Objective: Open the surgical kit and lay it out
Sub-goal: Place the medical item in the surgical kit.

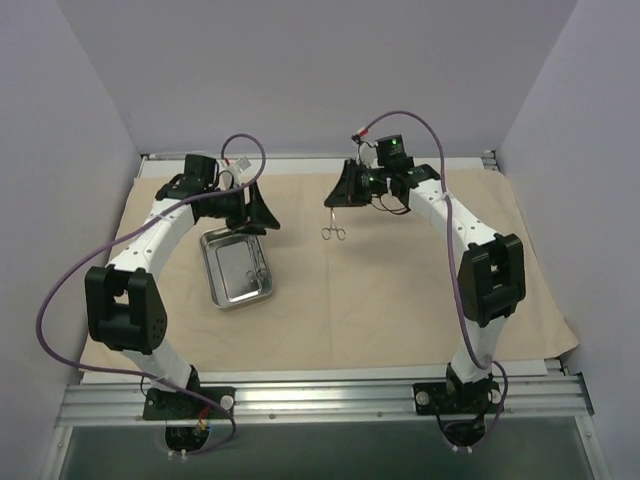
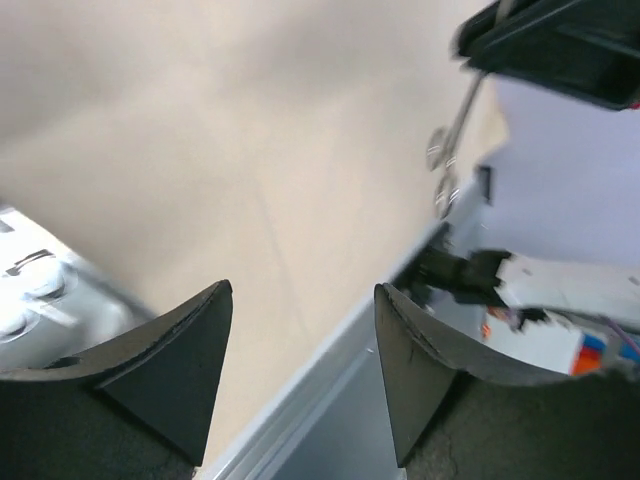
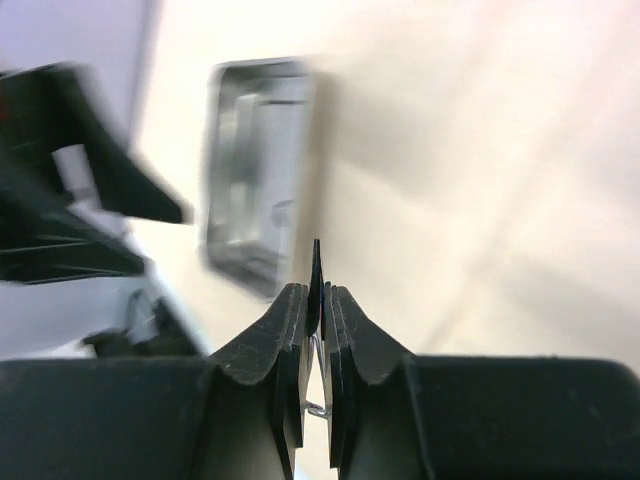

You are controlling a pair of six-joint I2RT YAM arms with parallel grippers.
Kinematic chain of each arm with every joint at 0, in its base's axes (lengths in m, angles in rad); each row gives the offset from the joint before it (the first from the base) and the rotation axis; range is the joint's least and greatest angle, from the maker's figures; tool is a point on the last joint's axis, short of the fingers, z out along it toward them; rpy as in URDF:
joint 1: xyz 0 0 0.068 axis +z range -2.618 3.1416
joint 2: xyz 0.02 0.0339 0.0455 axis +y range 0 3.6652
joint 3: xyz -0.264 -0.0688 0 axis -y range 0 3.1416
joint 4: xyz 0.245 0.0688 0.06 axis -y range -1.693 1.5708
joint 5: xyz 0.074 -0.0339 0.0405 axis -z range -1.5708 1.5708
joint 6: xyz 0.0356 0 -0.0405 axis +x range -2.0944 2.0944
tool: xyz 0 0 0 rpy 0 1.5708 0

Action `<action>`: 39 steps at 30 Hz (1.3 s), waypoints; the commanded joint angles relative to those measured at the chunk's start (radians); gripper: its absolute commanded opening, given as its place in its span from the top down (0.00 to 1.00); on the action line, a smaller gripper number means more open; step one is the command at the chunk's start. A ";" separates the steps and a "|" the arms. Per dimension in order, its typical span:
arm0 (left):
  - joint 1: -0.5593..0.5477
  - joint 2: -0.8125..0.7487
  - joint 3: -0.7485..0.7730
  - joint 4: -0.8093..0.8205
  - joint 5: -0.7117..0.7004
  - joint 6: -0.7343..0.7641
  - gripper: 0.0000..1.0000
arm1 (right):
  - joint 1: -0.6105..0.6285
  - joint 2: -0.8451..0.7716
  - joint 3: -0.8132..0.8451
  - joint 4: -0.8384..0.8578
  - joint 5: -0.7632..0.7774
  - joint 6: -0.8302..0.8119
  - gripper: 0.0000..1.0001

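Observation:
The beige cloth wrap [image 1: 400, 300] lies spread flat over the table. On it, left of centre, sits the shiny steel tray [image 1: 238, 268], with a thin metal piece showing inside near its right wall. My left gripper [image 1: 262, 215] hovers just beyond the tray's far right corner, open with nothing between its fingers [image 2: 190, 350]. My right gripper [image 1: 343, 198] is shut on a scissor-like metal instrument [image 1: 334, 232], which hangs above the cloth with its ring handles down. In the right wrist view the instrument [image 3: 317, 262] pokes out between the closed fingertips, and the tray [image 3: 255, 170] lies beyond.
Grey walls enclose the table on the left, back and right. An aluminium rail [image 1: 320, 400] runs along the near edge and carries both arm bases. The cloth's far edge meets a metal strip [image 2: 300, 400]. Purple cables loop over both arms.

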 commanded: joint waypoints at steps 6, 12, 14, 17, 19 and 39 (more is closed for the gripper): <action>0.051 -0.010 0.049 -0.268 -0.444 0.143 0.36 | -0.188 0.119 0.133 -0.391 0.550 -0.246 1.00; 0.053 -0.050 -0.017 -0.234 -0.523 0.149 0.36 | -0.274 0.243 0.187 -0.453 0.705 -0.421 1.00; 0.053 -0.044 -0.015 -0.242 -0.530 0.154 0.37 | -0.323 0.257 0.185 -0.439 0.747 -0.443 1.00; 0.051 -0.023 -0.010 -0.236 -0.531 0.160 0.36 | -0.371 0.294 0.216 -0.434 0.779 -0.487 1.00; 0.054 -0.014 -0.007 -0.232 -0.533 0.161 0.36 | -0.380 0.334 0.255 -0.447 0.785 -0.497 1.00; 0.068 0.065 0.037 -0.257 -0.516 0.171 0.37 | -0.491 0.435 0.332 -0.445 0.765 -0.533 1.00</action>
